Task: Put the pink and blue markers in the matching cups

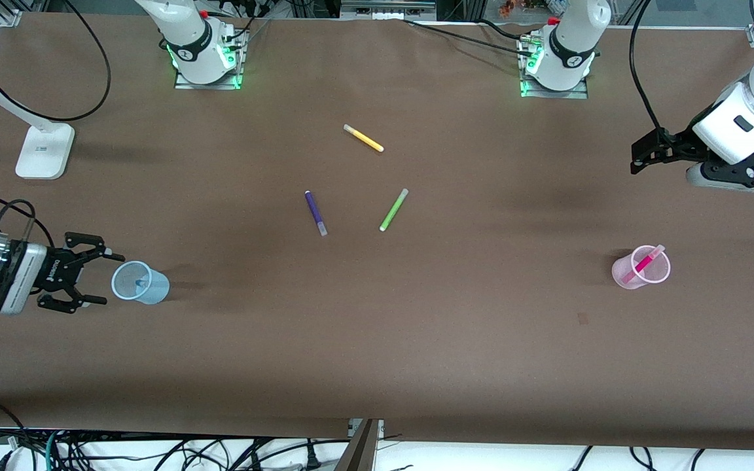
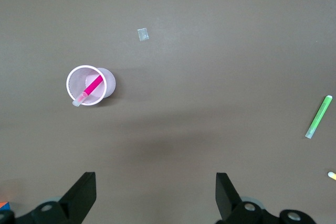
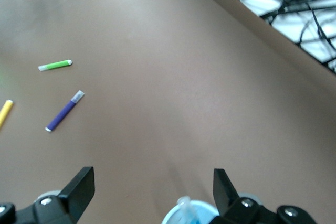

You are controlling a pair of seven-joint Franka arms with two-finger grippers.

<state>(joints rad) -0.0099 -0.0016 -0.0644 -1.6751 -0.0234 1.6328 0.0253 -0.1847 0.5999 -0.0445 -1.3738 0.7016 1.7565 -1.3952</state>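
I am seeing the right gripper (image 1: 99,278) hanging released beside the blue cup (image 1: 140,282) holding the blue marker (image 1: 142,284), pink marker (image 1: 643,264) standing in the pink cup (image 1: 641,267), left gripper (image 1: 639,157) waiting spread wide.

A plain brown tabletop (image 1: 377,340) carries everything. A translucent light pink cup (image 1: 641,267) holds a magenta-pink marker (image 1: 644,263) with a pale pink cap. A translucent light blue cup (image 1: 139,282) holds a blue marker (image 1: 141,284) with a pale cap. Three more markers lie loose: one yellow (image 1: 364,138) with a pale end, one dark purple (image 1: 315,212) with a pale grey cap, and one lime green (image 1: 393,209) with a paler cap. Both arms are white, with black fingers (image 1: 89,247).
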